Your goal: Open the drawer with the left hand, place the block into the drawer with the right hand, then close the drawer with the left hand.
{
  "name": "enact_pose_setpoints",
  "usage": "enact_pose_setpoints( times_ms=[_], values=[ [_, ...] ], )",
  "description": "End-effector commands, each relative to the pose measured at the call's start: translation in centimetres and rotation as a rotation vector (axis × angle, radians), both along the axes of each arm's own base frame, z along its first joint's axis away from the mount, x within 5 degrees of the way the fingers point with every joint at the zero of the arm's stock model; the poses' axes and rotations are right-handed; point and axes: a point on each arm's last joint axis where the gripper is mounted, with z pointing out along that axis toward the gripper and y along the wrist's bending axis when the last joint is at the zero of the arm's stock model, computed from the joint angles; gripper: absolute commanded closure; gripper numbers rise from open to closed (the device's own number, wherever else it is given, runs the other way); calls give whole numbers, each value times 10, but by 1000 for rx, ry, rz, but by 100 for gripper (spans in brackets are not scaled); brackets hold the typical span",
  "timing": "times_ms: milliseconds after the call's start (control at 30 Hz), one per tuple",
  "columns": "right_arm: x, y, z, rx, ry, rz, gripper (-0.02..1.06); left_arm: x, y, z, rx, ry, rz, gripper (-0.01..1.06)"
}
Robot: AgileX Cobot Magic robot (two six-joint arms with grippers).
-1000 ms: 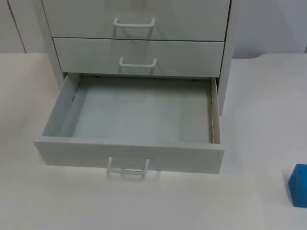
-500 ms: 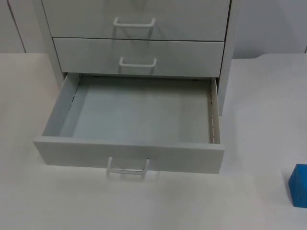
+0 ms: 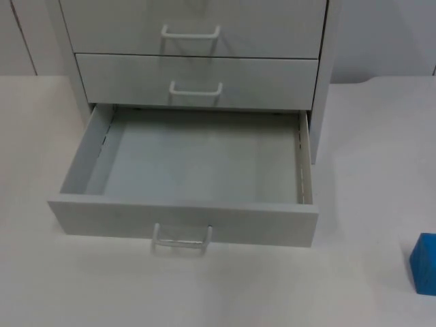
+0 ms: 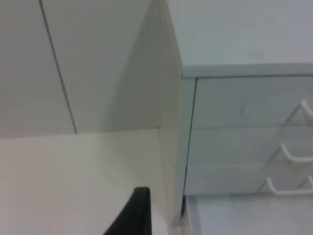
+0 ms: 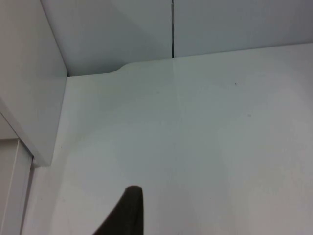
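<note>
The left gripper [image 4: 139, 215] hangs above the white surface [image 3: 368, 150] just beside the left wall of the pale grey three-drawer cabinet [image 4: 234, 44], whose bottom drawer [image 3: 184, 177] stands pulled out with its white wire handle [image 3: 181, 238] at the front. The right gripper [image 5: 128, 211] hangs over bare surface on the cabinet's other side. The blue cube block [image 3: 424, 264] sits on the surface well apart from the drawer, outside it; whether either gripper is open cannot be told.

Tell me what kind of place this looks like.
Probably a lab or test bench: a small white drawer cabinet with its bottom drawer pulled open stands on a bare white table against a grey partition wall, with a lone blue block nearby.
</note>
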Motion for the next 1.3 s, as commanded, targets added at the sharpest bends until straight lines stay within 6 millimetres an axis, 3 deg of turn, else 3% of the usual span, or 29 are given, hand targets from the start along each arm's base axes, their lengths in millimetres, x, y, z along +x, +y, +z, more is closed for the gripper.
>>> enact_pose_setpoints(
  times_ms=[0,100,1267],
  values=[
    [-1,0,4,-2,-25,0,0,-4,1,-1,15,33,0,3],
    [-1,0,4,-2,-25,0,0,-5,2,0,-7,25,12,0],
    [0,0,7,-4,-57,2,0,-2,6,4,38,-30,45,0]
  ],
)
